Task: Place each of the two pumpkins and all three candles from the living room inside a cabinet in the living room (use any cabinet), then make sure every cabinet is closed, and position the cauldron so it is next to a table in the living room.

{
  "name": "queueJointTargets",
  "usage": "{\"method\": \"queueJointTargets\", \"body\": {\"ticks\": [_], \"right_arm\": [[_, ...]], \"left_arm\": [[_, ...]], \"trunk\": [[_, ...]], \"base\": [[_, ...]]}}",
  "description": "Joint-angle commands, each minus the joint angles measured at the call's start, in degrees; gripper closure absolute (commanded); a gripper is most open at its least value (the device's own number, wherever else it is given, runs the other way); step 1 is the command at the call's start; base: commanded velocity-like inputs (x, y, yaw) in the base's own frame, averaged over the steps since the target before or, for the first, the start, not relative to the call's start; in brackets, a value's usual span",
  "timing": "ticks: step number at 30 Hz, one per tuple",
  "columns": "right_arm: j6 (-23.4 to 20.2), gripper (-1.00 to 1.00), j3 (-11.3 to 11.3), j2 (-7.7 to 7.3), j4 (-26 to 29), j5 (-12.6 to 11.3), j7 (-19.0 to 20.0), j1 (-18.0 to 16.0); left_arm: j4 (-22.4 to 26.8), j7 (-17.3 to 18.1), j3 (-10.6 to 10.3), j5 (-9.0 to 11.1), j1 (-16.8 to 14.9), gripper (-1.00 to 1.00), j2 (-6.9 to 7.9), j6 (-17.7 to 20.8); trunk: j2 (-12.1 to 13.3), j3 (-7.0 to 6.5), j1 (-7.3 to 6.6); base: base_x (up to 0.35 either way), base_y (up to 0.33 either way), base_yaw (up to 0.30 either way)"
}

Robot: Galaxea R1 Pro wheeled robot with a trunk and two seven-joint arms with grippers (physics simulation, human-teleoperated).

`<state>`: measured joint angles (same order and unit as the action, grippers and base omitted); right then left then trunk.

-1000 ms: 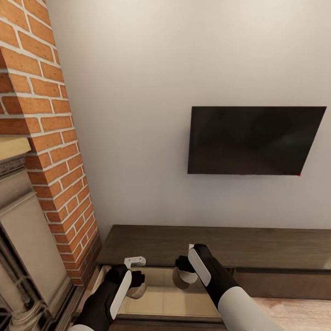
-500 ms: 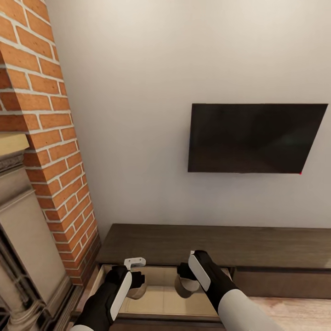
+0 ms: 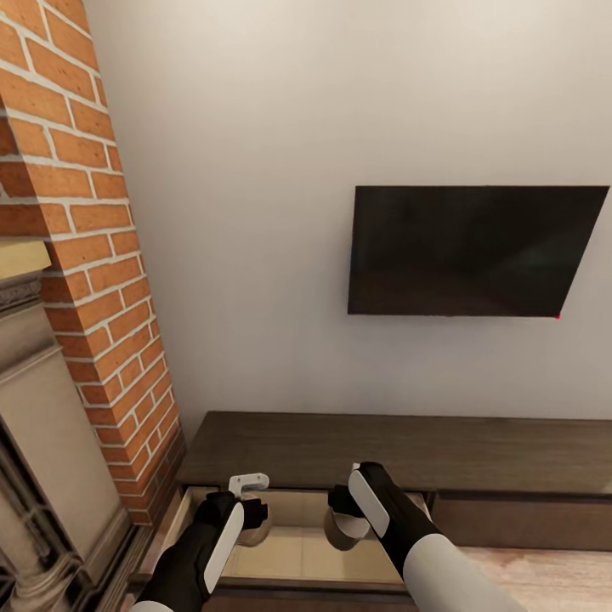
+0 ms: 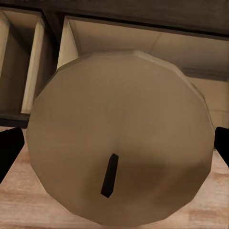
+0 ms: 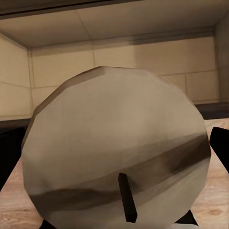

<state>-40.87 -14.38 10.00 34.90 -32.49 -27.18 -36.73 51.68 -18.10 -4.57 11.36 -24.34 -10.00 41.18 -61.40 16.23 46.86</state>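
The long dark brown cabinet (image 3: 382, 450) runs along the wall below the television. Its left compartment (image 3: 297, 548) stands open and shows a pale beige interior. My left gripper (image 3: 252, 517) is shut on a beige candle (image 3: 255, 534) just above that opening. In the left wrist view this candle (image 4: 119, 129) shows its round top and dark wick between black fingers (image 4: 9, 148). My right gripper (image 3: 344, 512) is shut on a second candle (image 3: 346, 529) over the same compartment. That paler, streaked candle (image 5: 117, 143) faces the beige back wall of the compartment. Pumpkins and cauldron are out of view.
A red brick chimney column (image 3: 93, 280) and a stone fireplace surround (image 3: 42, 442) stand close on the left. A black television (image 3: 472, 251) hangs on the white wall. Pale wooden floor (image 3: 544, 578) lies in front of the cabinet's shut right fronts (image 3: 518, 520).
The whole picture has shifted up a little, so the camera moved. The right gripper with its candle sits slightly lower over the open compartment. The left gripper has hardly moved.
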Motion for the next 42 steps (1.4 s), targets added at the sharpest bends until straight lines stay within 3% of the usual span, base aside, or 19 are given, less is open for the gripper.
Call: {"method": "queueJointTargets", "body": {"ticks": [1, 6, 11, 17, 42], "right_arm": [[0.1, 1.0, 0.0, 0.0, 0.0, 0.0, 0.0, 0.0], [0.2, 1.0, -0.1, 0.0, 0.0, -0.1, 0.2, 0.0], [0.4, 1.0, -0.1, 0.0, 0.1, -0.1, 0.4, 0.0], [0.4, 1.0, -0.1, 0.0, 0.3, -0.1, 0.4, 0.0], [4.2, 1.0, -1.4, 0.0, -0.2, 0.1, 0.3, 0.0]], "left_arm": [[0.0, 0.0, 0.0, 0.0, 0.0, 1.0, 0.0, -0.3], [-0.4, 0.0, -0.9, 0.0, 0.0, 1.0, 0.0, -2.0], [-0.7, 0.0, -2.9, 0.1, 0.0, 1.0, 0.0, -2.3], [-0.8, 0.0, -3.4, 0.1, 0.0, 1.0, 0.0, -2.3], [-1.0, 0.0, -3.4, 0.2, 0.0, 1.0, 0.0, -2.4]], "trunk": [[-0.4, 0.18, 0.23], [-2.4, 1.08, 1.32], [-2.4, 1.08, 1.32], [-2.4, 0.99, 1.32], [-12.5, 5.19, 6.81]], "base": [[0.0, 0.0, 0.0], [0.0, 0.0, 0.0], [0.0, 0.0, 0.0], [0.0, 0.0, -0.056], [0.0, 0.0, -0.042]]}}
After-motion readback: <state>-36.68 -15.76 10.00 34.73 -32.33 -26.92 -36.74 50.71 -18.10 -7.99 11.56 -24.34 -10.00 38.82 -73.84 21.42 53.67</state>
